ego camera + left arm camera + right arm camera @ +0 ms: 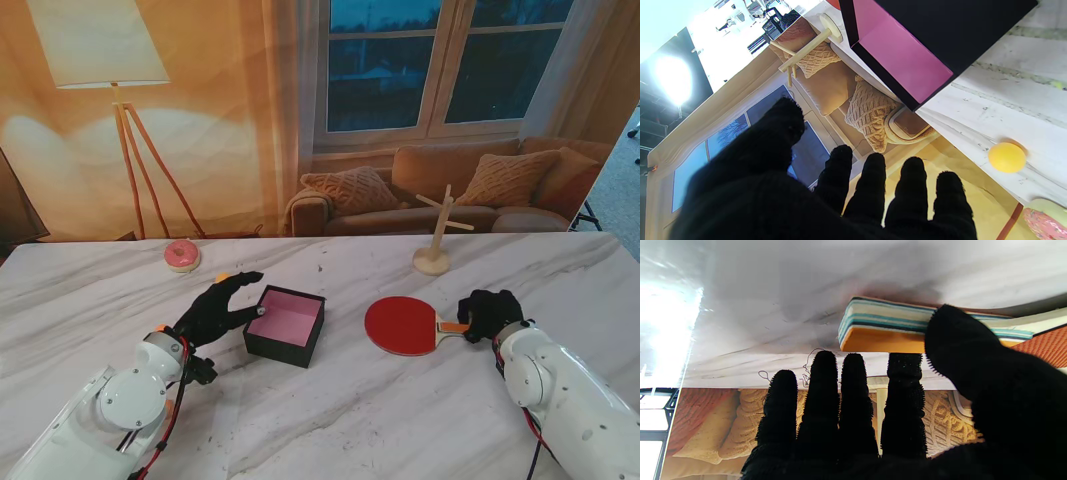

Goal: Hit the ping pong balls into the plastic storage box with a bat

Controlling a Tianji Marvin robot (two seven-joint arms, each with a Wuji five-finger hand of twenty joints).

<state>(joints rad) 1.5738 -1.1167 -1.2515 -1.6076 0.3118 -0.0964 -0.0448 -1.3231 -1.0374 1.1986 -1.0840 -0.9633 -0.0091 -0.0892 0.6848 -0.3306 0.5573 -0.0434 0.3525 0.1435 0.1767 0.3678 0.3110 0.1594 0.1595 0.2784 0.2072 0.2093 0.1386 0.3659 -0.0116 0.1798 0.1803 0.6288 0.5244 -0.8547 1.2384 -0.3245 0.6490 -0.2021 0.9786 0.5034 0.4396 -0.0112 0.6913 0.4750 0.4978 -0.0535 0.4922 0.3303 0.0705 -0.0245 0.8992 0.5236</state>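
At the right side of the tabletop [330, 430], the right hand [488, 312] rests over the bat's handle [880, 336]; thumb lies on it, the fingers [853, 400] look straight, so a full grip seems not yet made. The red bat [402, 325] lies flat beside the storage box [286, 325]. Left of the box, the left hand [215, 312] hovers, fingers spread, empty. An orange ball [1006, 157] sits near it, toward the far edge. Judged step: grasping the bat; next, curl fingers and lift. No writing is legible.
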